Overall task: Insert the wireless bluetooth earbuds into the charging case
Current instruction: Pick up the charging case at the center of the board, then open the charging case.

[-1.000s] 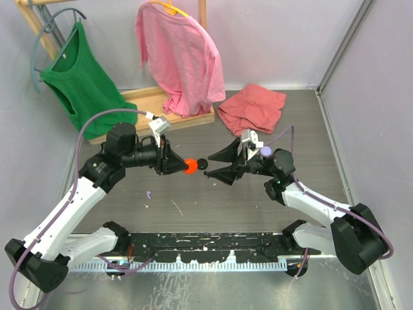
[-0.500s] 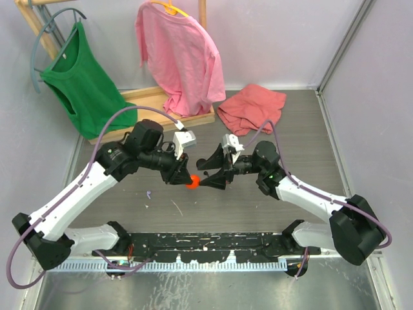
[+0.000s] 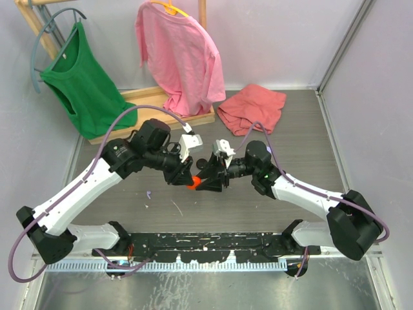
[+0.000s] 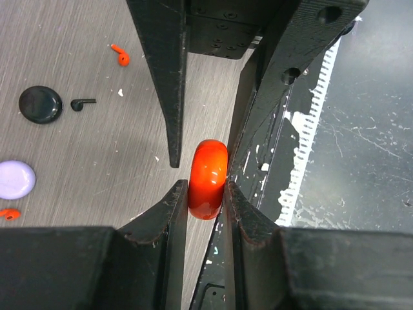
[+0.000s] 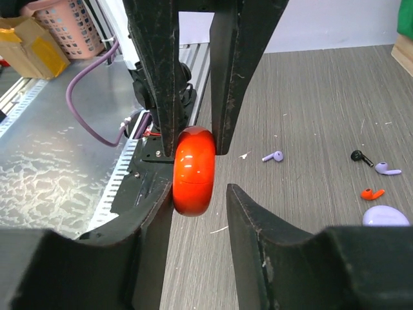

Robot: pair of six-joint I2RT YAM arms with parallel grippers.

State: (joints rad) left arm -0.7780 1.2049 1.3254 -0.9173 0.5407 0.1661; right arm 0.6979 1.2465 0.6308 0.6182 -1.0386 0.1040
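A glossy red-orange round charging case hangs edge-on above the table, with my left gripper shut on it. My right gripper faces it from the other side, its jaws straddling the same case: one finger touches it, the other stands a gap away, so it is open. From above, the case shows as a red spot between both grippers. Earbuds lie on the table: red-orange, black, lavender, black, red-orange.
A black round case and a lavender one lie on the table. A folded red cloth lies at the back. A wooden rack holds a green top and a pink shirt. The black arm rail runs along the near edge.
Both arms have swung inward until the grippers meet. My right gripper has come around the red-orange case and narrowed its jaws. The left grip is unchanged.
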